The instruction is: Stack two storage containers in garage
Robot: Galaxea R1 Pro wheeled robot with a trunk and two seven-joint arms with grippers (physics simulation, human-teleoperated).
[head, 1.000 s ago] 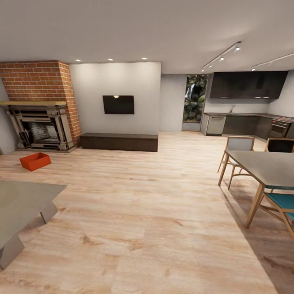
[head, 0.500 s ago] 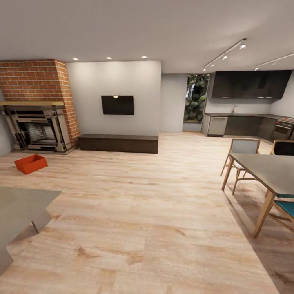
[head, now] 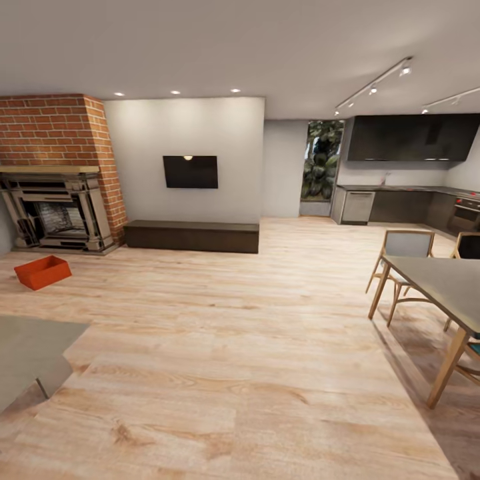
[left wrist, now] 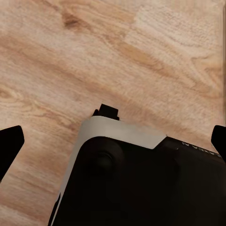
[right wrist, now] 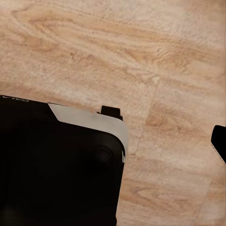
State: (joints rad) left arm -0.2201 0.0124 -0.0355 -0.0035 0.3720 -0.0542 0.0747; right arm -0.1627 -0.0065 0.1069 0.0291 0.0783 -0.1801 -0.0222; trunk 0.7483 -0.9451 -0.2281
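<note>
One orange-red storage container (head: 42,272) sits on the light wood floor of the living room, at the left of the head view in front of the fireplace (head: 57,217). The left wrist view looks down on wood planks and the robot's dark base; my left gripper (left wrist: 114,143) is open, its black fingertips (left wrist: 9,146) far apart with nothing between them. In the right wrist view, my right gripper (right wrist: 114,141) hangs over the same planks, one black fingertip (right wrist: 219,141) at the picture's edge, holding nothing. The garage is out of view.
A grey low table (head: 27,350) juts in at the near left. A dining table (head: 440,280) with wooden chairs (head: 400,250) stands at the right. A dark low bench (head: 192,236) lies under the wall TV (head: 191,171). Kitchen units (head: 407,203) line the far right.
The whole head view has shifted: the camera has moved, so the container and the low table sit further left in the picture. Nothing in the room has moved.
</note>
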